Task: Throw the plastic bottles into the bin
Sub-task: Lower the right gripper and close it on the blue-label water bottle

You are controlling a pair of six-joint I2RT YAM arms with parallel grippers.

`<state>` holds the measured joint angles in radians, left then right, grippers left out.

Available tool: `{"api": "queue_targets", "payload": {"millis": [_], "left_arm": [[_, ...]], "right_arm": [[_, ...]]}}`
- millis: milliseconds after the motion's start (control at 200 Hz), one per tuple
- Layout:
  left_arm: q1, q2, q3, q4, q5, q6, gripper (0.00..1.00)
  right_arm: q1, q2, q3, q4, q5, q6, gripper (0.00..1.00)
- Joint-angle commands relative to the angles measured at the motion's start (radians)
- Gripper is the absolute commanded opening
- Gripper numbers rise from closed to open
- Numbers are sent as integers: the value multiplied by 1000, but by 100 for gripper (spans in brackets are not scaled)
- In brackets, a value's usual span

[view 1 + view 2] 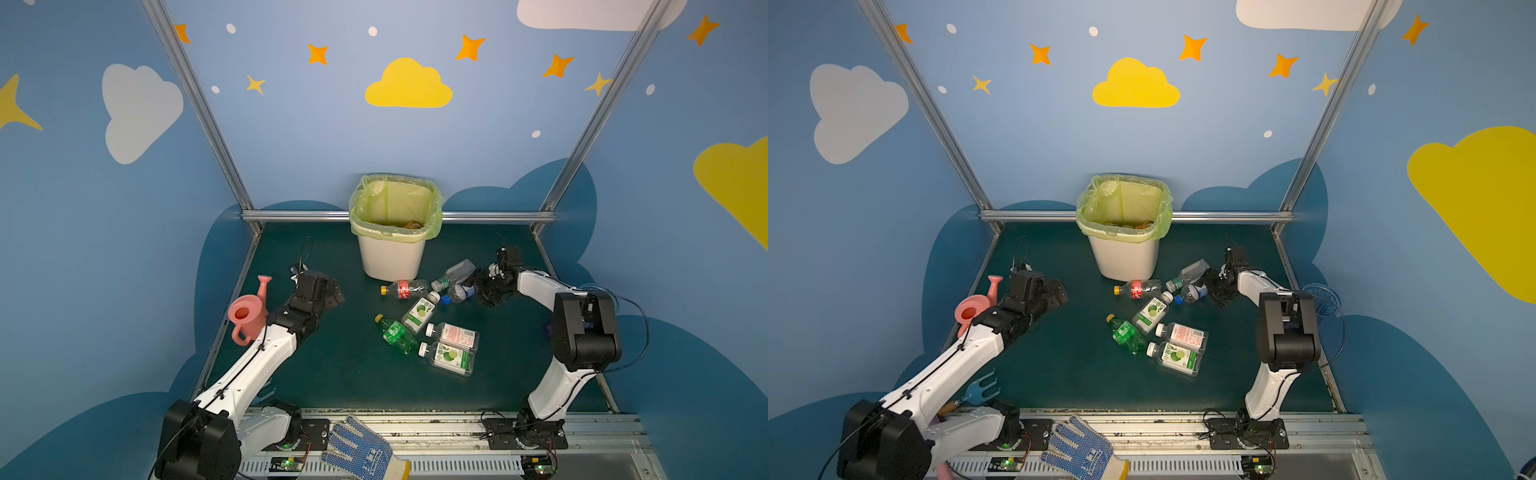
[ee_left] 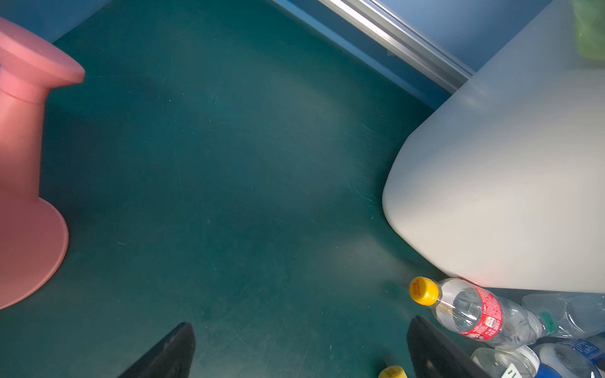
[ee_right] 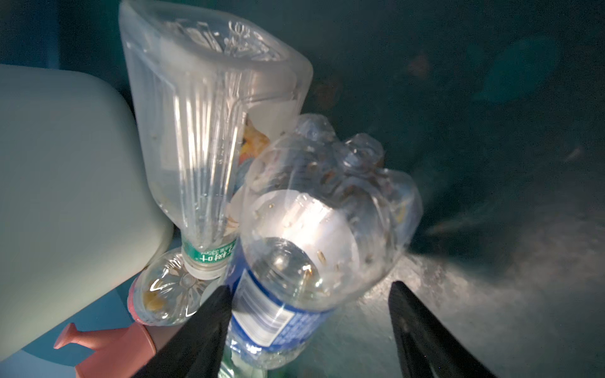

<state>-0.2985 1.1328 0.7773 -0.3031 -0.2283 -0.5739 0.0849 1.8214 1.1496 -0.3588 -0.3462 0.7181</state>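
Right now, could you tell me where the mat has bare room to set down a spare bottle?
The widest bare patch is bordered by the watering can, left fingers, bin and green bottle. The mat's front strip, nearer than the bottles, is free too. Between the bin and the right fingers it is crowded with bottles.

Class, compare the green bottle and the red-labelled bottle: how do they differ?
The green bottle is tinted green plastic; the red-labelled bottle is clear. The red-labelled bottle lies beside the bin; the green bottle lies nearer the front. Both lie on their sides with yellow caps.
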Motion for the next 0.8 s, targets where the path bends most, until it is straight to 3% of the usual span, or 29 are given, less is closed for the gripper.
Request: {"api": "queue_targets", "payload": {"millis": [0,576,796], "left_arm": [[9,0,-17,-18,4,-10,100],[15,-1,-30,-23,10,-23,100],[16,-5,-37,-24,10,-30,100]], "right_arm": [[-5,51,27,-33,26,-10,77],[-5,69,41,-13,35,22,78],[-11,-23,-10,-11,65,30,77]]}}
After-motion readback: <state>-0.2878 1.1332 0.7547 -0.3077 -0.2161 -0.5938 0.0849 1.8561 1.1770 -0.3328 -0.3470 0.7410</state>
